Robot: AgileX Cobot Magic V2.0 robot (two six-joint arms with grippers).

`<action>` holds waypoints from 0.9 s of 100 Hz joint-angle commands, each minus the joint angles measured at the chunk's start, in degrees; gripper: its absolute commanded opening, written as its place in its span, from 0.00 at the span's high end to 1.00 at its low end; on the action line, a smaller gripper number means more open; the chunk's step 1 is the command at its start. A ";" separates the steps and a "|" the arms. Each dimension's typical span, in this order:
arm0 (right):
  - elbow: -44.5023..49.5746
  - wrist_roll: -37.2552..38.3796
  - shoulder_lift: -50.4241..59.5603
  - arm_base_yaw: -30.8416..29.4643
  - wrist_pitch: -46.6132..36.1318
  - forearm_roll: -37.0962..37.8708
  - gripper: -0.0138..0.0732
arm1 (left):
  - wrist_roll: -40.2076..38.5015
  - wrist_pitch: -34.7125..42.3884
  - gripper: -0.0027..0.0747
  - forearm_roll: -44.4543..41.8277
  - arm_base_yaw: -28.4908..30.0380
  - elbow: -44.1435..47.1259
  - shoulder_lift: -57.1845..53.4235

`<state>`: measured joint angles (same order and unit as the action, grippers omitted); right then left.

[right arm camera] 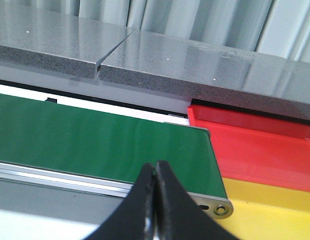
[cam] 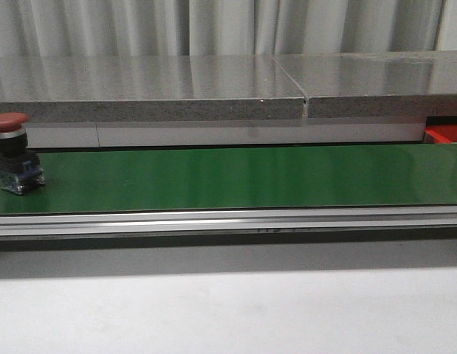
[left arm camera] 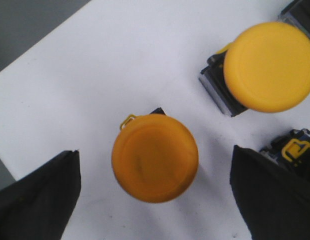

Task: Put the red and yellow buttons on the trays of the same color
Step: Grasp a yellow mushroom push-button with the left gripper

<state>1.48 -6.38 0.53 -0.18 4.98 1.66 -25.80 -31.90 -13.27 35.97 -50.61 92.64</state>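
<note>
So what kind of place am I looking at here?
Probably a lab mock-up of a factory sorting line: a green conveyor belt carries a red button, and a red tray and yellow tray wait at its end.

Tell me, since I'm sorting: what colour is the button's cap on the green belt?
Red, clearest in the front view: mushroom-capped push button.

A red button (cam: 10, 151) with a mushroom cap on a black and metal body stands upright at the far left of the green belt (cam: 243, 177). Two yellow buttons, one (left arm camera: 155, 157) nearer and one (left arm camera: 269, 66) beyond it, stand apart on a white surface. The red tray (right arm camera: 255, 147) lies just past the belt's end, touching the yellow tray (right arm camera: 275, 210).
</note>
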 commanded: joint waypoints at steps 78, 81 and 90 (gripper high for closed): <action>-0.53 -0.09 0.88 0.06 -4.98 0.03 0.92 | -0.96 -0.48 0.99 0.80 -0.02 -3.33 0.26; -0.53 -0.09 0.88 0.06 -4.98 0.03 0.92 | -0.96 -0.77 0.99 0.80 -0.13 -3.33 -0.22; -0.53 -0.09 0.88 0.06 -4.98 0.03 0.92 | -0.96 -1.22 0.99 0.80 -1.17 -3.33 -3.71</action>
<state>1.48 -6.38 0.53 -0.18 4.98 1.66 -26.13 -33.68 -12.51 35.83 -52.39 94.36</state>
